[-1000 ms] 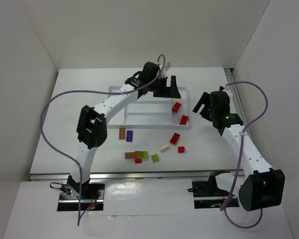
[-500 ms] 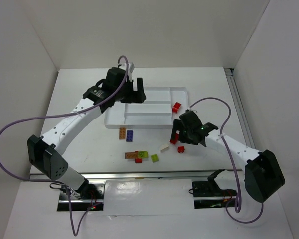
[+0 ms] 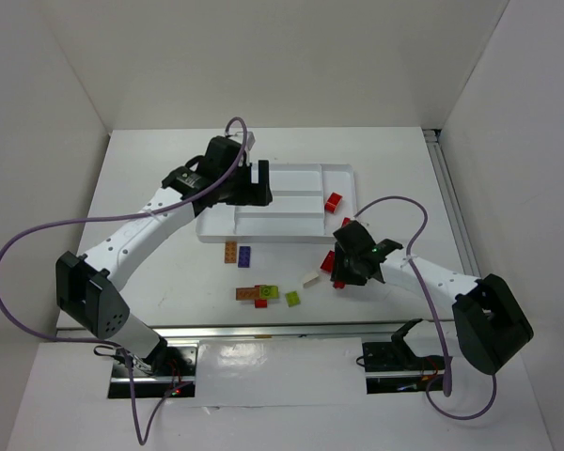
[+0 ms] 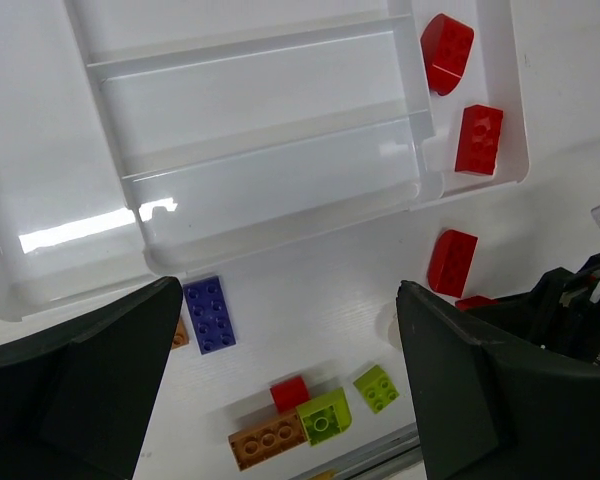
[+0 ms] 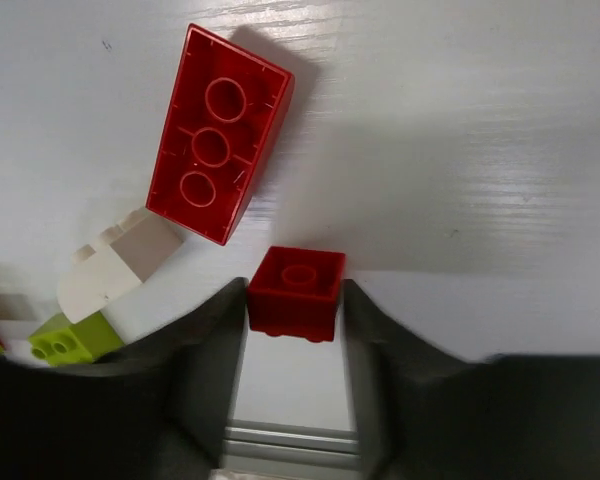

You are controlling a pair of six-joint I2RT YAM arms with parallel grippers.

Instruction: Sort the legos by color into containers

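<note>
The white tray (image 3: 350, 177) of containers lies at the table's middle; its right end section holds two red legos (image 4: 447, 50) (image 4: 479, 138). My right gripper (image 5: 294, 312) is down on the table in front of the tray. Its fingers (image 5: 216, 340) press both sides of a small red lego (image 5: 300, 275). A long red lego (image 5: 218, 130), a cream one (image 5: 115, 265) and a lime one (image 5: 75, 338) lie just beside it. My left gripper (image 4: 287, 300) hangs open over the tray's left part (image 3: 254, 183), holding nothing. Below it lie a purple lego (image 4: 209, 314) and a red, lime and orange-brown cluster (image 4: 300, 420).
An orange-brown lego (image 3: 230, 251) lies next to the purple one (image 3: 244, 255). A metal rail (image 3: 263, 330) runs along the table's near edge, close in front of the right gripper. White walls close in the left, right and back.
My right arm came down from the tray's right end to the table, and its jaws closed in on the small red lego. My left arm swung from the tray's middle to its left part.
</note>
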